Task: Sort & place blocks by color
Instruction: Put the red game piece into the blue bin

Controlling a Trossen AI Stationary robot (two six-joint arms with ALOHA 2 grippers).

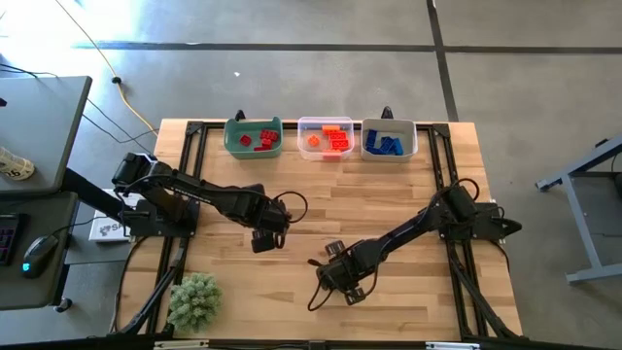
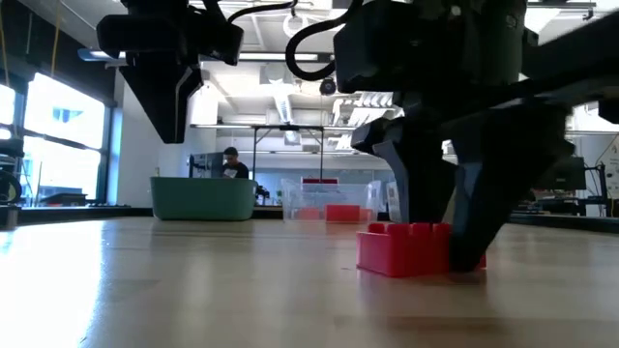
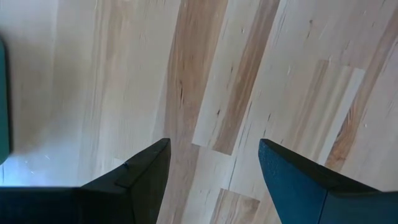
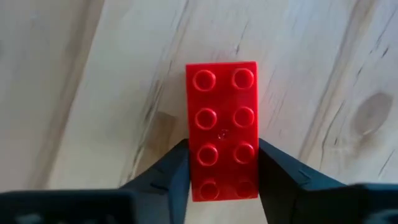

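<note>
A red studded block [image 4: 222,124] lies flat on the wooden table near its front edge, studs up; the low view shows the red block [image 2: 406,249] resting on its underside. My right gripper [image 4: 222,144] stands over it, pointing steeply down, shut on it; from above my right gripper [image 1: 350,285] hides the block. My left gripper [image 1: 264,236] hangs open above bare wood left of the middle, with nothing between its fingers [image 3: 149,168]. More red, orange and blue blocks lie in three bins at the far edge. My right gripper pinches the red block's two long sides [image 4: 190,158] between its two fingers, at the end nearer the wrist. The fingers [image 2: 474,217] come from above, pointing steeply down, and lie across the block. The block lies level with its underside on the table.
At the far edge stand a green bin [image 1: 255,137] with red blocks, a clear bin [image 1: 326,138] with orange ones and a pale bin [image 1: 389,139] with blue ones. A fuzzy green ball [image 1: 194,299] sits at the near left corner. Bare wood lies between.
</note>
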